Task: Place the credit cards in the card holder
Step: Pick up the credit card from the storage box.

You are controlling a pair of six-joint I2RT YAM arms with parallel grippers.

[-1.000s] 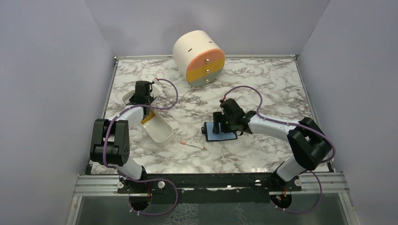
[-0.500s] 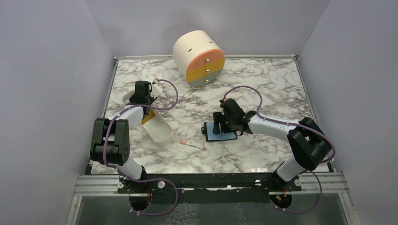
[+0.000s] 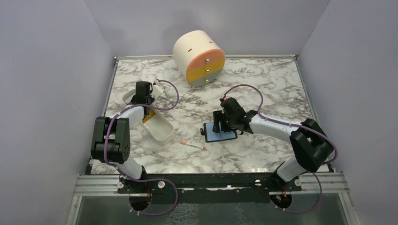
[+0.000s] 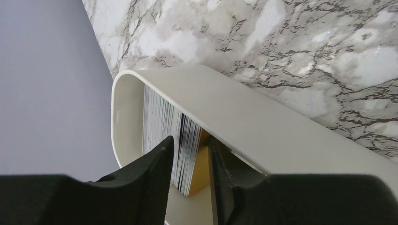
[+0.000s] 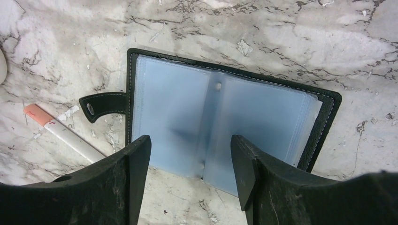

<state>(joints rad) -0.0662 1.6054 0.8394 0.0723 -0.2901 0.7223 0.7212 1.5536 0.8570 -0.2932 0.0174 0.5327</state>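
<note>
Nothing's really moved — left end effector (image 4: 189, 139) closing around credit cards (image 4: 164, 124), right end effector (image 5: 190, 140) spread wide over card holder (image 5: 263, 117).

Cream drum-shaped drawer unit (image 3: 199, 58), white oblong tray (image 3: 162, 135), pink-tipped white stick (image 3: 192, 146) on marble tabletop (image 3: 277, 89).

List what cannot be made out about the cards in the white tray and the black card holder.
- Left wrist view: the stack of thin plastic cards shows only edges and one gold face. The wall of the oblong white tray and the left gripper hide its base, count and any grip contact.
- Right wrist view: the open right gripper covers the near edge of the black bifold card holder. Its frosted blue sleeves blur any contents.
</note>
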